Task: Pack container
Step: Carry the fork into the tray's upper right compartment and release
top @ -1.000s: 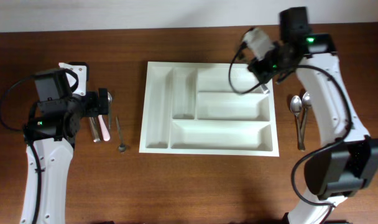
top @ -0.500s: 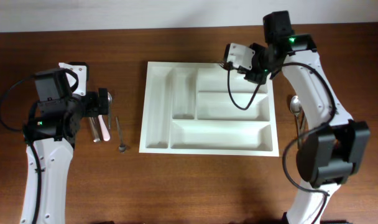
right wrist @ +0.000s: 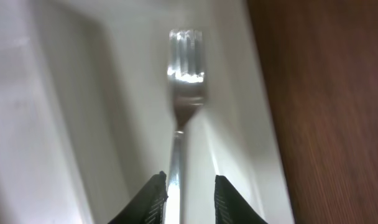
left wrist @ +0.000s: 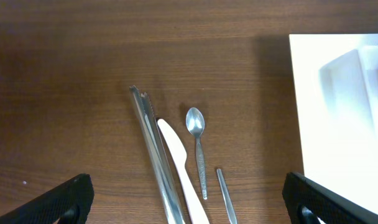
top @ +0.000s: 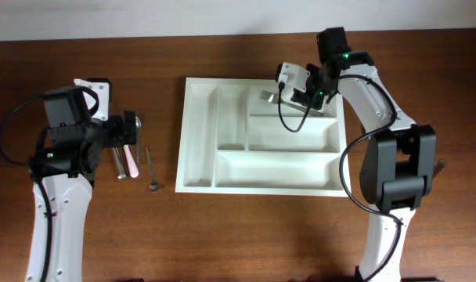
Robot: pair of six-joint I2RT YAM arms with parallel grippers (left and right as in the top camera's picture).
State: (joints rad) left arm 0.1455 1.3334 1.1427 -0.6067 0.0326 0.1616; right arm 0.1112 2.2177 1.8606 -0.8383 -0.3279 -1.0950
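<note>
Standing mid-table on the dark wooden table (top: 261,235): one container (top: 183,141), a white plastic tray with five compartments, two narrow upright ones on its left part and three long ones lying across on its right.

Item, right gripper (top: 291,88): poised over the topmost long compartment near the tray's far rim, fingers opening to let go of the handle of a metal fork (top: 267,96). Seen from the right wrist, the fork (right wrist: 186,59) runs straight out from the gripper (right wrist: 186,193), tines away, above the white floor of the container (right wrist: 83,93) and beside its outer wall. Whether the tines touch the plastic cannot be told.

Item, left gripper (top: 129,131): off to the tray's left, above loose cutlery, holding nothing. From the left wrist its fingers (left wrist: 71,199) stand wide apart.

Item, cutlery lying side by side beneath it: a long metal piece (left wrist: 150,149), a white plastic knife (left wrist: 176,158) touching it, a teaspoon (left wrist: 197,143) and a thin metal handle (left wrist: 224,196). All lie well apart from the tray's edge (left wrist: 313,124).
</note>
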